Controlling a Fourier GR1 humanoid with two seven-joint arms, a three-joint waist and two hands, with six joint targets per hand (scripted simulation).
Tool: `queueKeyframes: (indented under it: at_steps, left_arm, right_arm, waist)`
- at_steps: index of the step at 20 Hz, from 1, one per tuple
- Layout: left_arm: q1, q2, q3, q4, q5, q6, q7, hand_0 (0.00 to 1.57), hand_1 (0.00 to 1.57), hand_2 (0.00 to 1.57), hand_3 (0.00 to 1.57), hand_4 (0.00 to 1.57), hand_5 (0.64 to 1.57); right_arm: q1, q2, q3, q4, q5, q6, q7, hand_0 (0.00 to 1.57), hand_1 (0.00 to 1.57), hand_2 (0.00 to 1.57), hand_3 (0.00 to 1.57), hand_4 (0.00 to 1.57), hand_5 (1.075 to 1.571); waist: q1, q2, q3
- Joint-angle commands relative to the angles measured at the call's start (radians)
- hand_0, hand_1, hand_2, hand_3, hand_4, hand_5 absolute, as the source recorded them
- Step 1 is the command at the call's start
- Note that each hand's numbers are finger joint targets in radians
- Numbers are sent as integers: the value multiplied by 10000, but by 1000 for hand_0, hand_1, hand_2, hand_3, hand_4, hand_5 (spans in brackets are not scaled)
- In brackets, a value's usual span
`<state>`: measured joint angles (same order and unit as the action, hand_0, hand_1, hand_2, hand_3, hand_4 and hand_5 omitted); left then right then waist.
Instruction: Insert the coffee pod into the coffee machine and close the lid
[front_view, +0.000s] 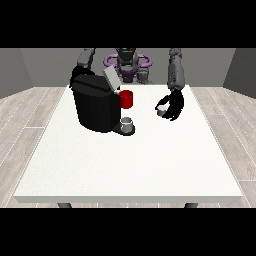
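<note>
A black coffee machine stands on the white table at the left of centre, with its grey lid tilted up and open. A small grey cup sits on the machine's base at the front. The small white coffee pod lies on the table at the right. The hand at the view's right is low over the pod, its fingers curved around it. The hand at the view's left is partly hidden behind the machine; part of the hand shows above it.
The machine's red pod holder is fixed to its right side, above the cup. The table's front edge is far from both arms.
</note>
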<state>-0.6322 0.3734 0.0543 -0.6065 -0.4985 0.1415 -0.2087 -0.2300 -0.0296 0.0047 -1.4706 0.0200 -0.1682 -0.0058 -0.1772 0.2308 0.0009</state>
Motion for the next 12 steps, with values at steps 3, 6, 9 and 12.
queueKeyframes:
  at_steps: [3,6,9,12]
  left_arm:
    - [-323,-174,-185,325,-685,938,-350,971,971,1086,863,323,1571]
    - [-492,-28,-416,646,-1061,561,301,899,899,1011,776,309,1571]
    - [92,252,-502,840,-1200,297,-316,1115,1115,1173,966,280,1571]
    - [-426,163,-274,760,-1165,709,-762,1266,1266,1399,1363,507,1571]
  right_arm:
    - [-502,18,-264,161,-162,-60,-9,0,0,0,0,505,1571]
    - [-338,-96,-348,282,-409,330,-342,0,0,0,0,515,1571]
    - [150,23,-319,0,-276,-49,197,0,0,0,0,426,1571]
    - [180,-171,-408,173,-502,406,-117,0,0,0,0,398,1571]
  waist:
    - [90,277,-13]
    - [-110,164,-9]
    - [170,-455,-12]
    - [-73,-54,-13]
